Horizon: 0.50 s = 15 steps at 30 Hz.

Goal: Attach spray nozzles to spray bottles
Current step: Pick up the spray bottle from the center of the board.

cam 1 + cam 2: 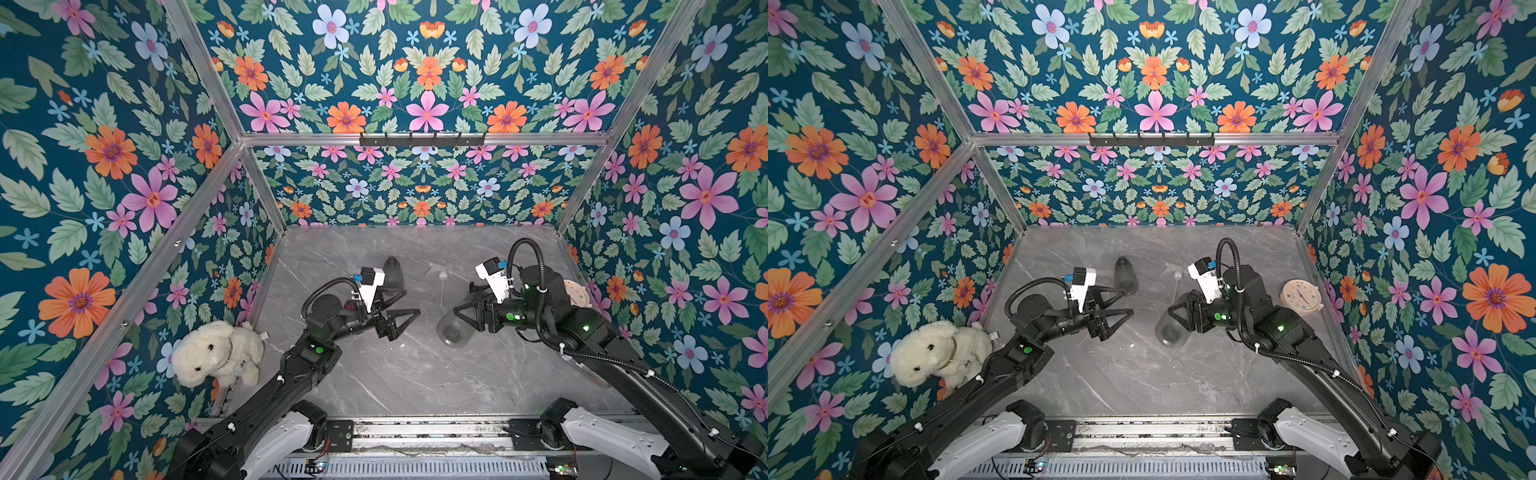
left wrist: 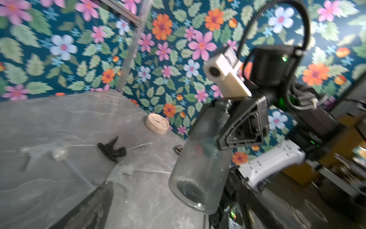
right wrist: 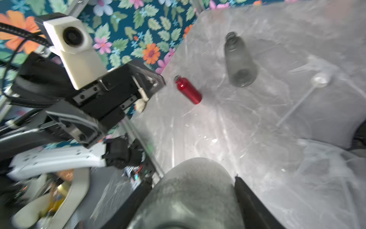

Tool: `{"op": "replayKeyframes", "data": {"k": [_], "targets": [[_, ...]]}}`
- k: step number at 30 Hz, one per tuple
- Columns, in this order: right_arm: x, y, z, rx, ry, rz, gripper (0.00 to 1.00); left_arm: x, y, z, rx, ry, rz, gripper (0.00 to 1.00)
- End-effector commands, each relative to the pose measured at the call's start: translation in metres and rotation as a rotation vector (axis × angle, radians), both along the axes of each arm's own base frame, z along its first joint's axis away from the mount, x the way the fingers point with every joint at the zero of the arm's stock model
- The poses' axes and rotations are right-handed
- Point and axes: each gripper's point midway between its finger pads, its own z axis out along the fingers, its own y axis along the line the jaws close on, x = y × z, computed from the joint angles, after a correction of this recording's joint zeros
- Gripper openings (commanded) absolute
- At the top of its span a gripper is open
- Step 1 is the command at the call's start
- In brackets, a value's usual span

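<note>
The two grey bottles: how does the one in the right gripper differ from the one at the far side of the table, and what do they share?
The held grey bottle is clamped in the right gripper; the far grey bottle is not gripped. The held grey bottle is lifted and tipped sideways; the far grey bottle appears to stand upright on the table. Both are translucent grey, with no nozzle on either neck.
</note>
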Motion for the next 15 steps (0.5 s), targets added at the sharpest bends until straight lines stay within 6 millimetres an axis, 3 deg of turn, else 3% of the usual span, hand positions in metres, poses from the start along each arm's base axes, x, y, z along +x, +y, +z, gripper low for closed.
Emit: {"op": "replayKeyframes", "data": {"k": [1,3,5,6,7,8,10,15], "targets": [[-0.017,0.001,-0.001,-0.022,0.042,0.088,0.64,-0.014,-0.013,-0.013,0.073,-0.061,-0.041,1.0],[-0.016,-0.001,-0.002,-0.035,0.037,0.079,0.64,-0.006,-0.02,-0.031,0.184,-0.049,0.03,1.0],[-0.016,-0.002,-0.001,-0.037,0.033,0.075,0.64,0.004,-0.023,-0.043,0.286,-0.036,0.089,0.81],[-0.015,-0.002,-0.002,-0.039,0.033,0.074,0.64,0.001,-0.026,-0.044,0.298,-0.058,0.073,0.8],[-0.015,-0.003,-0.002,-0.038,0.034,0.076,0.64,0.0,-0.027,-0.045,0.293,-0.071,0.068,0.84],[-0.015,-0.003,-0.001,-0.034,0.034,0.076,0.64,-0.001,-0.026,-0.043,0.263,-0.092,0.079,0.99],[-0.015,-0.003,-0.002,-0.032,0.037,0.082,0.64,-0.004,-0.022,-0.041,0.204,-0.112,0.102,1.0],[-0.023,0.0,0.003,-0.004,0.05,0.132,0.64,-0.033,-0.034,-0.029,0.179,-0.218,-0.073,1.0]]}}
